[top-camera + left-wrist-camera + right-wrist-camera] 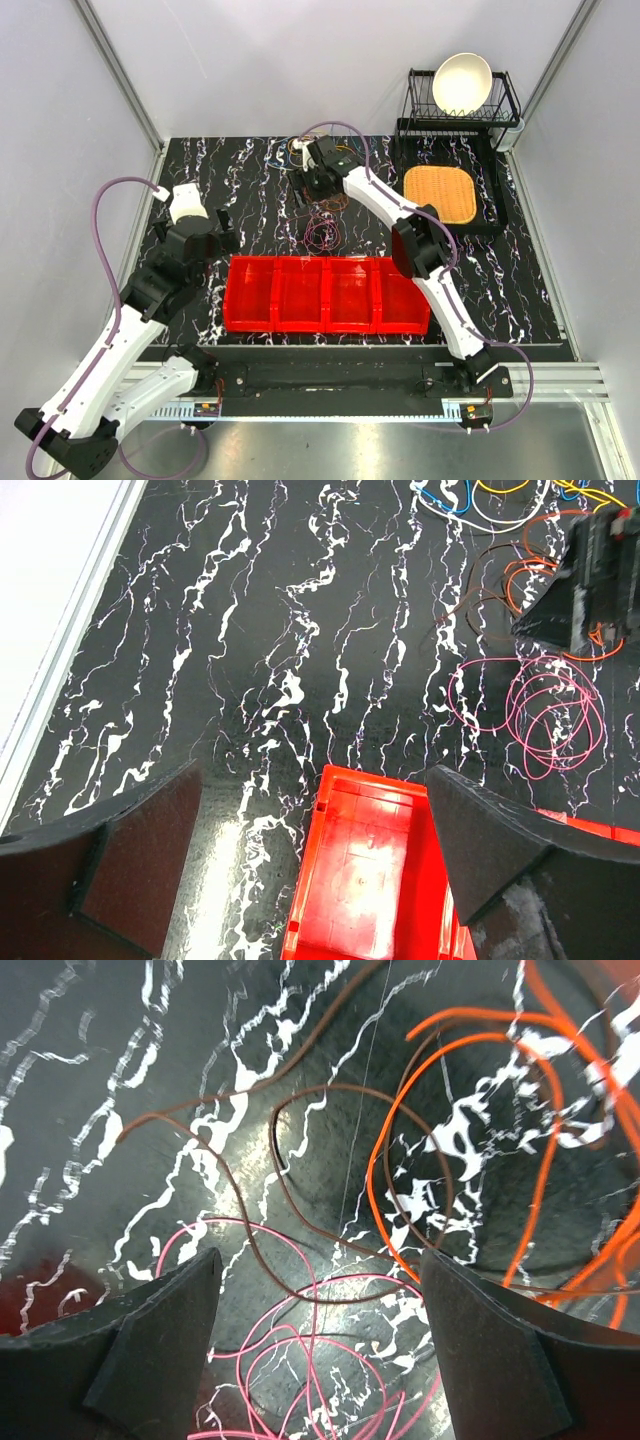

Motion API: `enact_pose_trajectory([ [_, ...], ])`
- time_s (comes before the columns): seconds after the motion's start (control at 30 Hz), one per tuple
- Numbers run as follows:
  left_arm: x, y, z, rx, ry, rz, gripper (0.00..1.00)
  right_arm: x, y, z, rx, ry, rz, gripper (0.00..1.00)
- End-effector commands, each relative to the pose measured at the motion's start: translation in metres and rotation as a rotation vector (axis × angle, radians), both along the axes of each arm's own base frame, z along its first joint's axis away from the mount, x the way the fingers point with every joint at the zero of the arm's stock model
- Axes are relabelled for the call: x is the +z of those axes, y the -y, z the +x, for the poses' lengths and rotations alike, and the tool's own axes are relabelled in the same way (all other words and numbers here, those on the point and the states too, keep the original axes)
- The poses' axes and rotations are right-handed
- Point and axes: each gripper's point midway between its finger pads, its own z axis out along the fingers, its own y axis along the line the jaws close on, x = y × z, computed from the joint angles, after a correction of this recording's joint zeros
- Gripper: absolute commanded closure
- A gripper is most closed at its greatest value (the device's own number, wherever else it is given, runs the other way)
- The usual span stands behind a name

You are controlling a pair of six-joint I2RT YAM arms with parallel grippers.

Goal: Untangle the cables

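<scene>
**A:** How far along are you with the cables [324, 232]?

**B:** Not far, I'd judge. They all lie on the desk [240, 180] beyond the red bins [300, 295], bunched around the far middle (no cable in any bin, as far as the top view shows).

**A:** Is anything separated yet?

**B:** The pink cable [540, 720] comes closest. It sits in its own coil nearest the bins, though the brown cable [275, 1150] seems to cross its edge. The brown one and the orange cable [371, 1178] loop over each other just beside it. Farther back, the blue, white and yellow cables [445, 500] overlap in a second heap.

**A:** And your grippers?

**B:** My right gripper [320, 1340] hangs low over the brown and orange loops, fingers spread wide, pinching nothing. My left gripper [315, 850] is spread and empty too. It is well apart from the pile, above the left end of the bins.

**A:** So what's left?

**B:** Nearly all of it, by my reckoning. I need to lift the brown cable clear of the pink and orange ones, then part the far heap colour by colour. Each cable has to end up lying alone.
</scene>
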Motion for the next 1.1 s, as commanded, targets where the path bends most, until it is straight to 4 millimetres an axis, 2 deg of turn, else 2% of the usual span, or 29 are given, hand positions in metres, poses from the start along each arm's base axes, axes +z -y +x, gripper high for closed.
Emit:
enact_pose_trajectory([
  [0.0, 0.009, -0.004, 0.003, 0.022, 0.034, 0.008, 0.03, 0.007, -0.017, -0.003, 0.031, 0.035, -0.007, 0.15],
  [0.1, 0.008, -0.004, 0.004, 0.022, 0.028, 0.011, 0.03, -0.002, -0.022, -0.004, 0.039, 0.044, -0.029, 0.16],
  [0.17, 0.008, -0.004, 0.003, 0.022, 0.028, 0.012, 0.03, -0.006, -0.021, -0.003, 0.035, 0.049, -0.043, 0.23],
  [0.2, 0.007, -0.004, 0.003, 0.022, 0.025, 0.014, 0.03, -0.003, -0.024, -0.004, 0.039, 0.057, -0.041, 0.29],
  [0.23, 0.007, -0.005, 0.003, 0.025, 0.027, 0.014, 0.03, -0.002, -0.023, -0.002, 0.03, 0.065, -0.047, 0.44],
  [0.3, 0.007, -0.004, 0.003, 0.022, 0.027, 0.015, 0.04, 0.004, -0.025, -0.001, 0.026, 0.077, -0.041, 0.61],
  [0.33, 0.006, -0.004, 0.003, 0.02, 0.022, 0.018, 0.03, 0.008, -0.026, 0.0, 0.02, 0.085, -0.037, 0.75],
  [0.43, 0.005, -0.004, 0.004, 0.021, 0.015, 0.023, 0.03, 0.022, -0.03, 0.001, 0.024, 0.105, -0.018, 0.89],
  [0.47, 0.004, -0.003, 0.004, 0.02, 0.014, 0.024, 0.03, 0.028, -0.031, 0.001, 0.023, 0.112, -0.007, 0.99],
  [0.53, 0.003, -0.004, 0.004, 0.022, 0.009, 0.026, 0.03, 0.038, -0.035, 0.0, 0.021, 0.119, 0.014, 1.0],
  [0.63, 0.002, -0.004, 0.005, 0.023, 0.004, 0.03, 0.03, 0.073, -0.037, 0.006, -0.004, 0.165, 0.066, 1.0],
  [0.67, 0.002, -0.004, 0.005, 0.023, 0.003, 0.031, 0.03, 0.105, -0.037, 0.009, -0.013, 0.218, 0.099, 1.0],
  [0.73, 0.001, -0.004, 0.005, 0.023, 0.002, 0.032, 0.03, 0.149, -0.034, 0.013, -0.043, 0.3, 0.136, 1.0],
  [0.77, 0.001, -0.003, 0.005, 0.021, -0.001, 0.033, 0.03, 0.199, -0.031, 0.015, -0.059, 0.386, 0.194, 1.0],
  [0.83, 0.002, -0.004, 0.005, 0.023, 0.001, 0.031, 0.04, 0.26, -0.028, 0.015, -0.076, 0.508, 0.275, 1.0],
  [0.87, 0.001, -0.004, 0.005, 0.024, -0.001, 0.033, 0.03, 0.317, -0.022, 0.009, -0.085, 0.608, 0.364, 1.0],
  [0.93, 0.001, -0.004, 0.004, 0.024, 0.001, 0.033, 0.03, 0.369, -0.014, -0.002, -0.095, 0.698, 0.451, 1.0],
  [0.97, 0.002, -0.005, 0.004, 0.027, 0.002, 0.034, 0.03, 0.413, -0.005, -0.015, -0.1, 0.772, 0.523, 1.0],
  [1.07, 0.002, -0.006, 0.004, 0.032, 0.003, 0.037, 0.04, 0.463, 0.008, -0.039, -0.092, 0.85, 0.63, 1.0],
])
